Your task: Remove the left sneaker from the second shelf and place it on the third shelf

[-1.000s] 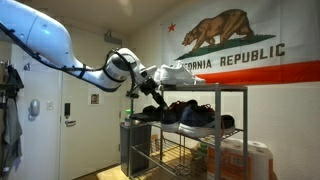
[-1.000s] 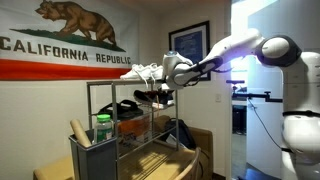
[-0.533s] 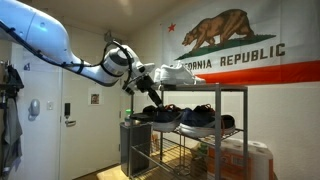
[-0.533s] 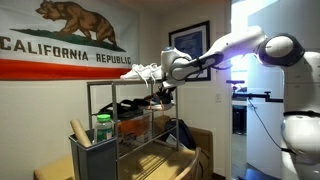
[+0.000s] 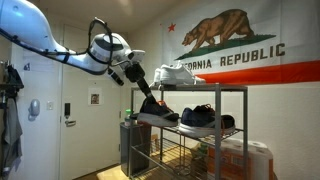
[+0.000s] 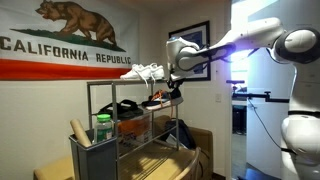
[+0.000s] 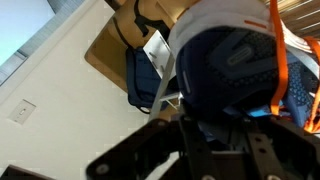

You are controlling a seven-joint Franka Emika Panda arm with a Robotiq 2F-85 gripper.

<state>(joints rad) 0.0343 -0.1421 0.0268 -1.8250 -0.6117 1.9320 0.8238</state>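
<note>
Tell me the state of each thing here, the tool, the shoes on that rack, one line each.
tool: shut on the left sneaker.
left sneaker: gripped, held up, tilted.
white shoe: resting on the top tier.
other dark shoes: resting on the second shelf.

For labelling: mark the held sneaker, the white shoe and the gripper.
held sneaker point(image 5: 160, 113): an exterior view, its side.
white shoe point(image 6: 146, 72): an exterior view, its upper.
gripper point(image 5: 146, 93): an exterior view, between fingertips.
</note>
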